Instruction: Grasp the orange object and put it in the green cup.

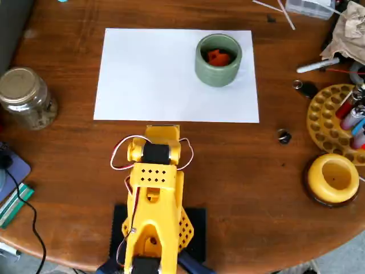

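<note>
You see the orange object (217, 56) lying inside the green cup (218, 72), upper right on the white paper (154, 80). The yellow arm (154, 200) sits folded at bottom center, its gripper hidden.

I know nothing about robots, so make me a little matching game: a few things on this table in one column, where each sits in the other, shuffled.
Things:
1. small orange-red plastic piece
2. squat sage-green ribbed cup
3. glass jar with metal lid
4. yellow round holder

Places, in the overhead view:
A. on the white paper sheet
B. right edge of the wooden table
C. inside the cup
D. left edge of the table

Pairs: 1-C, 2-A, 3-D, 4-B
</note>
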`<state>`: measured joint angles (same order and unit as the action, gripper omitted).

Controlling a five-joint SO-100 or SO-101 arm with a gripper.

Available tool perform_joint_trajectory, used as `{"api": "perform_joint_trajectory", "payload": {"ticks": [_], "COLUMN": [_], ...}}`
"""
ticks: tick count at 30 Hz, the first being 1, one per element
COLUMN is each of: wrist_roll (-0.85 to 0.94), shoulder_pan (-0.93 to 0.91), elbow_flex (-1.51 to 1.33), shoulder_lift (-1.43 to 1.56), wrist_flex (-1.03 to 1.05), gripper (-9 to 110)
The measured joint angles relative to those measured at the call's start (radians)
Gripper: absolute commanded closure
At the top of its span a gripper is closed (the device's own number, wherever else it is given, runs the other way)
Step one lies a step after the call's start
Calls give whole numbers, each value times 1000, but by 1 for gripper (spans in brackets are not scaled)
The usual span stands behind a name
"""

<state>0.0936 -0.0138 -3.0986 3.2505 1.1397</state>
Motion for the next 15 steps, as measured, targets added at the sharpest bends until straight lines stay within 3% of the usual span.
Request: {"api": "perform_joint_trajectory", "payload": {"ticks": [15], "wrist_roll": [-6], "shoulder_pan": [0], "elbow_flex": [0], "shoulder_lift": [8], "wrist_flex": [6], "gripper": [102]}}
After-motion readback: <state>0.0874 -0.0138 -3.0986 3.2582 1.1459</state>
